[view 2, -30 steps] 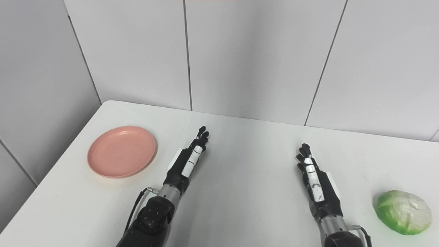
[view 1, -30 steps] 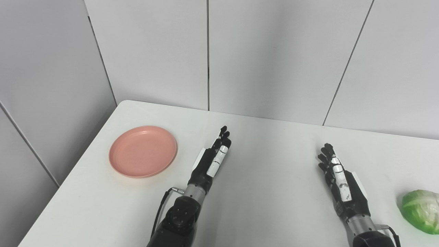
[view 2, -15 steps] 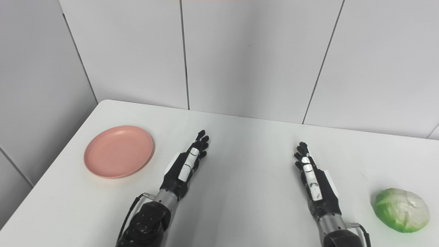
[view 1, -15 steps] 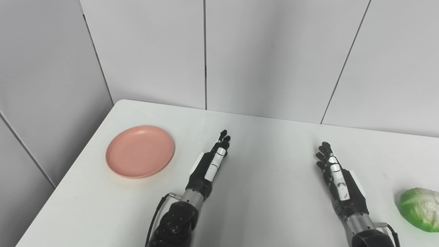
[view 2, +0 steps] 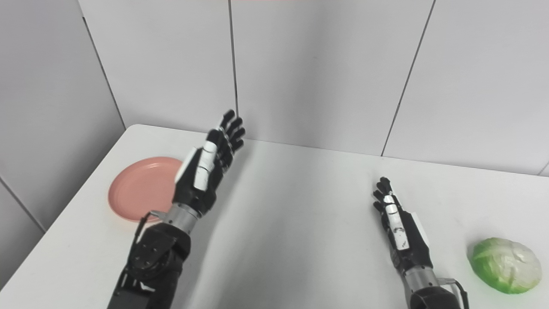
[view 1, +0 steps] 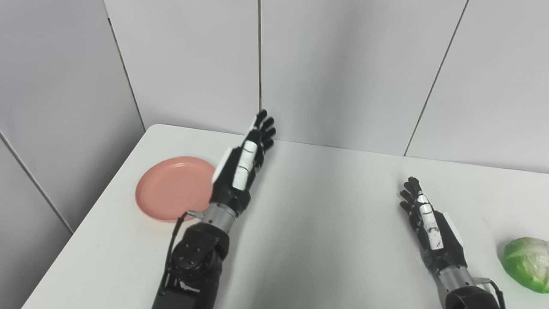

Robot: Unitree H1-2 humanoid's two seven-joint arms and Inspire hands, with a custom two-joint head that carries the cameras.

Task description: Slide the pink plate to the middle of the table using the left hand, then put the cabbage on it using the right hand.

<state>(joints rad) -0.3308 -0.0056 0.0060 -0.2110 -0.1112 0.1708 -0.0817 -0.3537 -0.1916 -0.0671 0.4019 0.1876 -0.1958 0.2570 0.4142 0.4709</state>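
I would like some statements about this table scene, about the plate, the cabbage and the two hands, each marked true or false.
1. The left hand holds the pink plate. False: it is raised with its fingers spread and holds nothing.
2. The cabbage lies on the table to the right of the right hand. True.
3. The cabbage is already on the plate. False: the plate has nothing on it, and the cabbage is at the far side of the table from it.
4. The right hand is open and holds nothing. True.
5. The plate is near the left edge of the table. True.
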